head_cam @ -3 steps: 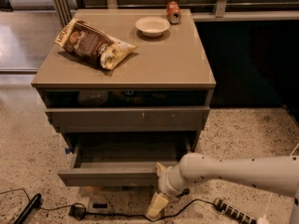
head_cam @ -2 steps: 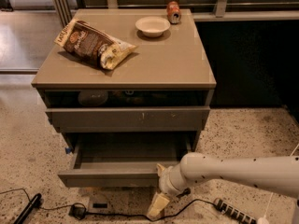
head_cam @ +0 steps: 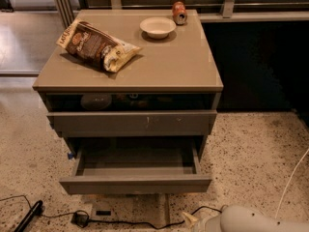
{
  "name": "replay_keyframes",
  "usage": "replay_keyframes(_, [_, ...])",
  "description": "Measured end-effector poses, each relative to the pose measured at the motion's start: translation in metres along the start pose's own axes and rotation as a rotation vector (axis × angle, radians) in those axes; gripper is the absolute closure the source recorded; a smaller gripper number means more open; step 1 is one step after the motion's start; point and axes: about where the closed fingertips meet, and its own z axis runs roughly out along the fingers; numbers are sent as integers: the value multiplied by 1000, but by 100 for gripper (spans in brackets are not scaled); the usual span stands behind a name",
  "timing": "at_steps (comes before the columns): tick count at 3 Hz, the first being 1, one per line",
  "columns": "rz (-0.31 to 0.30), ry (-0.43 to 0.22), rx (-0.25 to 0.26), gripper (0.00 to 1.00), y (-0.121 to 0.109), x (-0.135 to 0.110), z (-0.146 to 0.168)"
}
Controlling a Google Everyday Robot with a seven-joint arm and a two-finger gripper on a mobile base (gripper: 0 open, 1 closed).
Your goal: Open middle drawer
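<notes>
The middle drawer [head_cam: 135,183] is seen pulled well out from the cabinet [head_cam: 130,76], its matte grey inside laid open to view and its plain front standing nearer than the taller front [head_cam: 96,123] above it, which bears a small pale centre mark. The opening step is therefore judged to be essentially done. The gripper [head_cam: 190,219] is found low at the near right edge of the scene, just above the floor, below the drawer's right corner and apart from it; nothing is seen to be held by it, and whether it is open or closed cannot be told. A dark cable [head_cam: 125,222] is laid on the floor just beside it. On the cabinet top a chip bag [head_cam: 99,45], a bowl [head_cam: 158,27] and a can [head_cam: 179,12] are left undisturbed. For the next move, little more than a clean retreat is judged to be called for, the gripper being kept clear of the cable and of the drawer front so that the drawer is not nudged shut.
</notes>
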Motion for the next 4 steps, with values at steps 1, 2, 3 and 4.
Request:
replay_keyframes(1, [-6,-6,13,0,-5,-4,-1])
replay_keyframes(2, [-46,-35,79,0,-56,-45,-4])
replay_keyframes(3, [-33,-38,72,0,-56,-39,-3])
replay_keyframes(4, [-31,-60,55,0,-70,-46,5])
